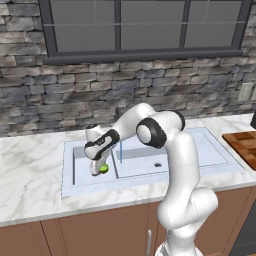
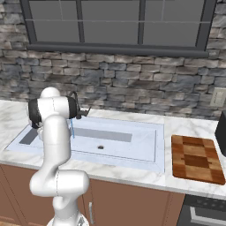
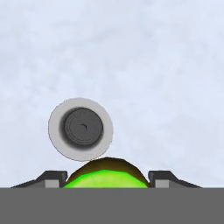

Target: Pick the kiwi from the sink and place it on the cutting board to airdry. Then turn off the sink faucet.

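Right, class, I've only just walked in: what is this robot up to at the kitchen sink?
The white arm reaches down into the smaller basin of the sink, and its gripper sits around the kiwi, one finger on each side. In the hand view the fruit lies between the fingertips, just by the drain. The cutting board waits on the counter to the right with nothing on it. A thin stream of water falls into the sink.

We see even, bright, flat rendered light with no clear source; shadows are soft and faint, mainly inside the sink [image 1: 210, 150] basins. No glare on the marble counter [image 1: 30, 170]. Textures look slightly soft and pixelated, and the hand view's pale basin floor is hazily mottled
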Available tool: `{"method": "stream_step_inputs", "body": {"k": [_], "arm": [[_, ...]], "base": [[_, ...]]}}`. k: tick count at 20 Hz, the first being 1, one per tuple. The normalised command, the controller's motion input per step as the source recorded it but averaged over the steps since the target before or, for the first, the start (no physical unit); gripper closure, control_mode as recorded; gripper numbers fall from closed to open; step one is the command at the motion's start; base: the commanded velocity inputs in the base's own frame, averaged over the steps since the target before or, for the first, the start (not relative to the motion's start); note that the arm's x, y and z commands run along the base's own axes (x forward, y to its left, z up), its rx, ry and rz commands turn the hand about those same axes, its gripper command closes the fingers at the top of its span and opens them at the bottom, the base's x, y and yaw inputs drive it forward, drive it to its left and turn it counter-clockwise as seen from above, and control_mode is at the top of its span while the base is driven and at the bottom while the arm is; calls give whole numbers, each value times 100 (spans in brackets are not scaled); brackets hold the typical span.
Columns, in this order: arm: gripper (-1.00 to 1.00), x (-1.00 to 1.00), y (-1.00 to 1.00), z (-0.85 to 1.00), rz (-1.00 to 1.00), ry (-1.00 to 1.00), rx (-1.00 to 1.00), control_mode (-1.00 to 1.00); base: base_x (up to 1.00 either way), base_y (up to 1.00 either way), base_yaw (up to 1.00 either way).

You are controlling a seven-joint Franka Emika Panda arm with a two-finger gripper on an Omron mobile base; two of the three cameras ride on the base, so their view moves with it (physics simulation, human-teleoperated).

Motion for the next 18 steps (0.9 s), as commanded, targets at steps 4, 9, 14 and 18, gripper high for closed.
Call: {"method": "stream_step_inputs", "body": {"k": [4,9,14,18], "arm": [[100,-4,-4,15,1,-3,0,-100],[100,-8,-2,45,0,-8,0,-100],[100,-10,-1,46,0,-7,0,-100],[100,-16,-4,35,-1,-5,0,-100]], "base": [[0,0,0],[0,0,0],[0,0,0],[0,0,0]]}}
